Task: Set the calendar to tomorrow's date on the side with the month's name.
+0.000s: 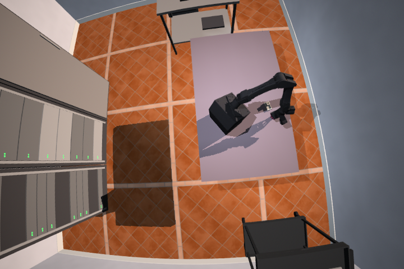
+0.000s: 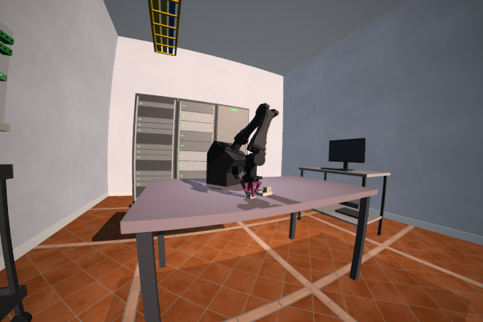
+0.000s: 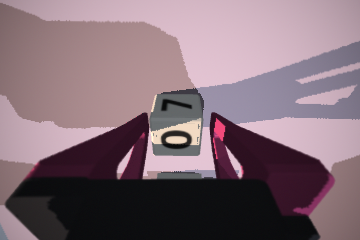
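Note:
A pale date cube (image 3: pixel 177 129) (image 2: pixel 251 196) stands alone on the table, outside the tray. Its faces toward the wrist camera show a 7 and a 0. My gripper (image 3: pixel 179 120) (image 2: pixel 251 190) (image 1: pixel 274 116) points down at the cube. The magenta fingers stand partly open, one on each side of it, and a gap shows on the right side. The small calendar tray (image 2: pixel 266 193) (image 1: pixel 266 106) lies flat on the table just beyond the gripper, with something pale in it. I cannot read its digits or the month's name.
The arm's black base box (image 1: pixel 226 113) (image 2: pixel 221 163) stands on the pinkish table (image 1: pixel 240 152) (image 2: pixel 181 208) close to the tray. A side desk with a monitor (image 2: pixel 346 150) stands beyond the table's far end. Server racks (image 2: pixel 174 136) line the wall.

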Robot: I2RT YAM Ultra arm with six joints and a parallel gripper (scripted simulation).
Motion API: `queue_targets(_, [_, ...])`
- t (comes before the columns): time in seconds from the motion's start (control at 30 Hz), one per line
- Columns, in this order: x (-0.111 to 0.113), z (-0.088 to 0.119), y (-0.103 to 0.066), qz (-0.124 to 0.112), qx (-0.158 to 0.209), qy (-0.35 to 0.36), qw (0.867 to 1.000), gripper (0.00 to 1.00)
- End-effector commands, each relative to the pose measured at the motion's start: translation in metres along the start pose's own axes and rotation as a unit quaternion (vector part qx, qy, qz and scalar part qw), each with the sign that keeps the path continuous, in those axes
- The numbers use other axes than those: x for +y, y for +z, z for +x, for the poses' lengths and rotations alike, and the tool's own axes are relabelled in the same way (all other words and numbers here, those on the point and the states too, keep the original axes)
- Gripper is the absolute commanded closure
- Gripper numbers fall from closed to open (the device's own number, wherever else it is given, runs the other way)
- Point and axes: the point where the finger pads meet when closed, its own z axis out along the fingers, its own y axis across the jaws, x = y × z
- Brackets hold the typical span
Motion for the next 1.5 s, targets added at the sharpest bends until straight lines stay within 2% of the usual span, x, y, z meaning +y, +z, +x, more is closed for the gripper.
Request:
queue_targets(0.0, [-0.006,-0.004,0.004,0.010,-0.004,0.007,1.000,0.53])
queue_targets(0.1, [-0.006,-0.004,0.004,0.010,-0.004,0.007,1.000,0.53])
queue_targets(0.13, [-0.006,-0.004,0.004,0.010,-0.004,0.007,1.000,0.73])
queue_targets(1.3, [-0.009,-0.003,0.004,0.014,-0.003,0.009,1.000,0.73])
queue_targets(1.47, [-0.007,-0.003,-0.019,0.007,-0.005,0.006,1.000,0.73])
